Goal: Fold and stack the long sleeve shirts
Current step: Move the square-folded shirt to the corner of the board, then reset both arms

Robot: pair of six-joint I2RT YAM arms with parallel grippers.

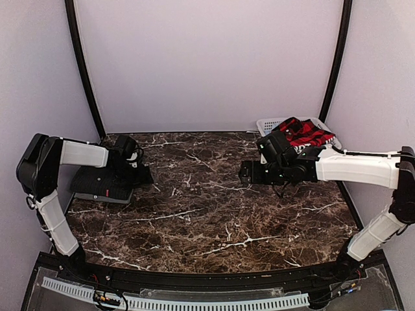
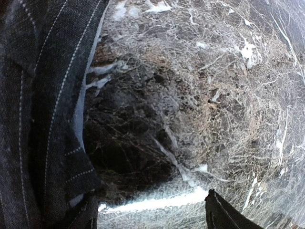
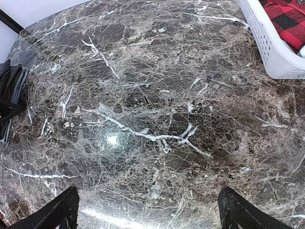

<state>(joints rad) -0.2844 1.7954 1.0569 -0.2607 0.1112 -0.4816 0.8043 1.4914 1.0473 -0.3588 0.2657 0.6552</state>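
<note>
A folded black pinstriped shirt (image 1: 104,183) lies at the table's left side on top of a grey layer (image 1: 96,196). My left gripper (image 1: 139,175) hovers low at the stack's right edge. In the left wrist view the pinstriped shirt (image 2: 43,119) fills the left side, and the left gripper (image 2: 152,220) is open over bare marble. A red-and-black plaid shirt (image 1: 305,133) sits bunched in the white basket (image 1: 267,123) at the back right. My right gripper (image 1: 246,172) hangs open over the table's middle. Nothing is between the fingers (image 3: 57,212) of the right gripper (image 3: 150,214).
The marble tabletop (image 1: 207,214) runs between the two arms. In the right wrist view the basket (image 3: 271,47) with the plaid shirt (image 3: 286,14) is at the top right, and the dark stack (image 3: 12,95) shows at the left edge. Black frame posts (image 1: 84,65) stand at the back corners.
</note>
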